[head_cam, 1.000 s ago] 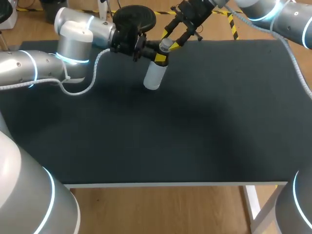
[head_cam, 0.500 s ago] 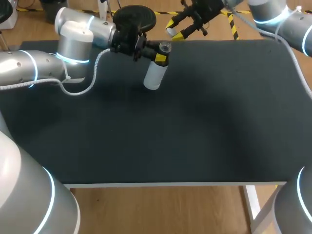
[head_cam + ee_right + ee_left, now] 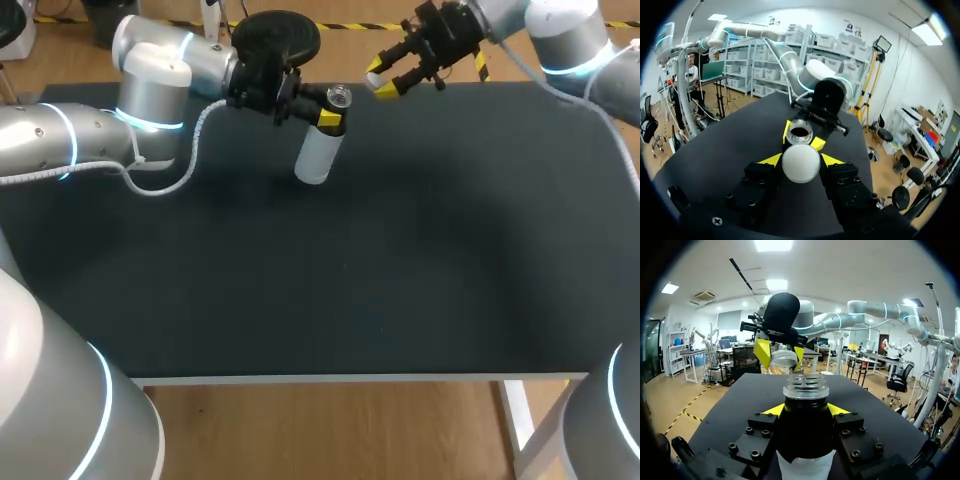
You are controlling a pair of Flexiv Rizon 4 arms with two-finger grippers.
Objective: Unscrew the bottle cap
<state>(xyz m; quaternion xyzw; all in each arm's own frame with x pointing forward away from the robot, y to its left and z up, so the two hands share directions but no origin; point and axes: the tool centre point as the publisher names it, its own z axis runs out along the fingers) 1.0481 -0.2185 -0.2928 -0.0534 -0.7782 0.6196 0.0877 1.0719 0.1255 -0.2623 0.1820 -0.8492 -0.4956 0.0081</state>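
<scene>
Gaping bottle (image 3: 318, 155) in left jaws, cap (image 3: 801, 163) apart

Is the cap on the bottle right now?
No: the right wrist view shows the white cap held by the right gripper, apart from the bottle, whose neck stands open.

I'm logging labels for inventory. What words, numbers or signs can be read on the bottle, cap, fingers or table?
None readable: the bottle, the white cap, the yellow fingers and the dark table show no print in any view.
</scene>
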